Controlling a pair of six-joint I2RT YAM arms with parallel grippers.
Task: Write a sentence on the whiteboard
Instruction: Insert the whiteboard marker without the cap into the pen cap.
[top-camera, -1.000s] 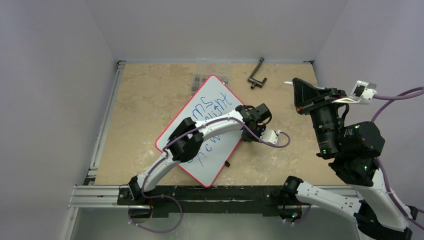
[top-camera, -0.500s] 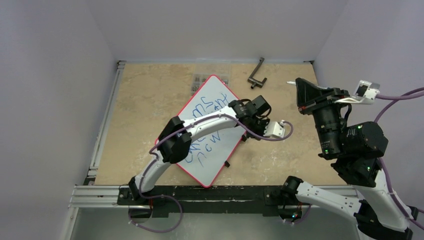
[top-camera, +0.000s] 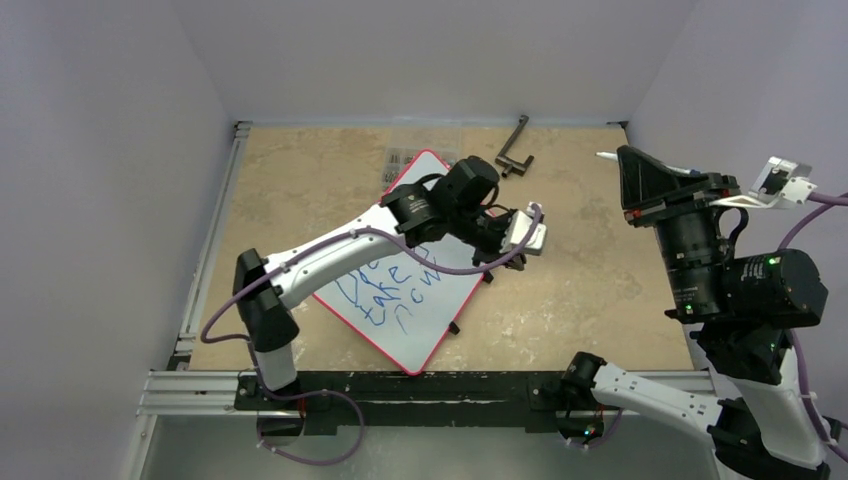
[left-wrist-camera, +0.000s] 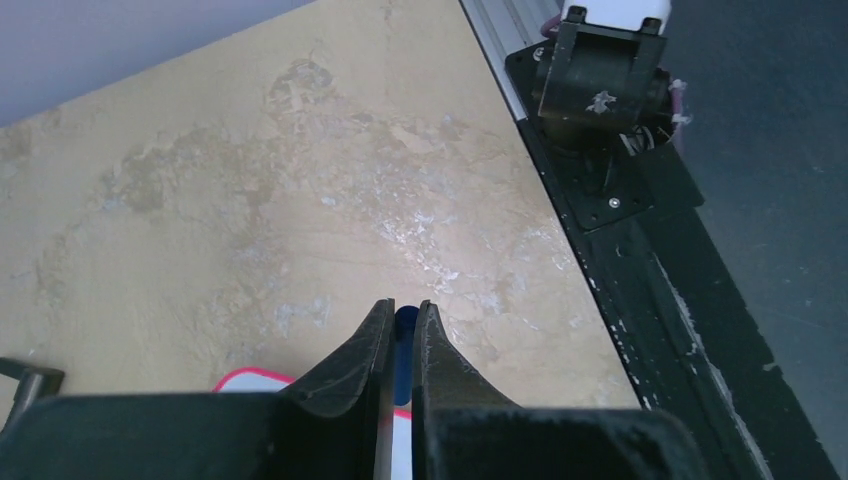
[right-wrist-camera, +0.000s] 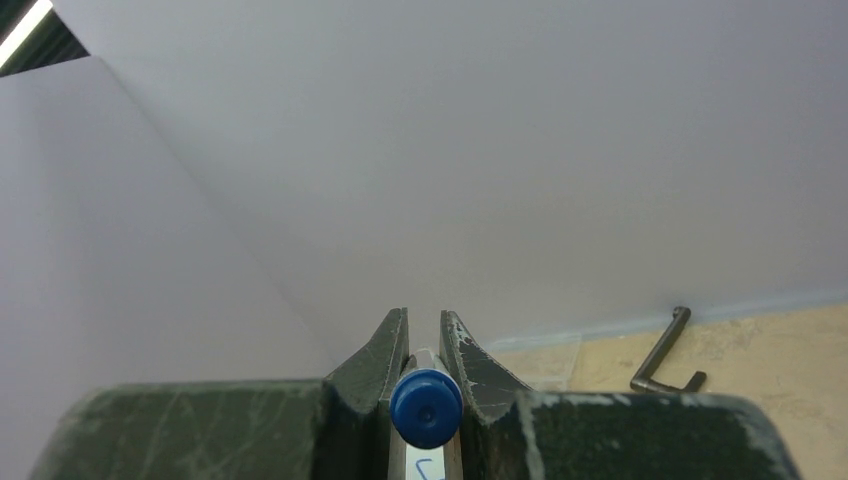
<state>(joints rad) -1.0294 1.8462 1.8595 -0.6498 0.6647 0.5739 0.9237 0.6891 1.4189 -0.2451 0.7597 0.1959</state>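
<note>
the large white rectangular whiteboard with a thin red rim (top-camera: 415, 345) lay cornerwise at the middle of the beige stone-patterned counter (top-camera: 290, 200). the left arm partly hid its blue handwritten sentence (top-camera: 385, 290). the left end effector (left-wrist-camera: 402, 312) hung over the board's right corner, clamped tight on a narrow dark blue piece (left-wrist-camera: 405, 325). the right end effector (right-wrist-camera: 424, 322), raised well off to the right, gripped a white marker with a blue end (right-wrist-camera: 426, 408).

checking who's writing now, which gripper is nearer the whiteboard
Left. The left gripper hangs over the right edge of the whiteboard, shut on a small blue piece. The right gripper, holding a marker, sits high, well off to the board's right.
</note>
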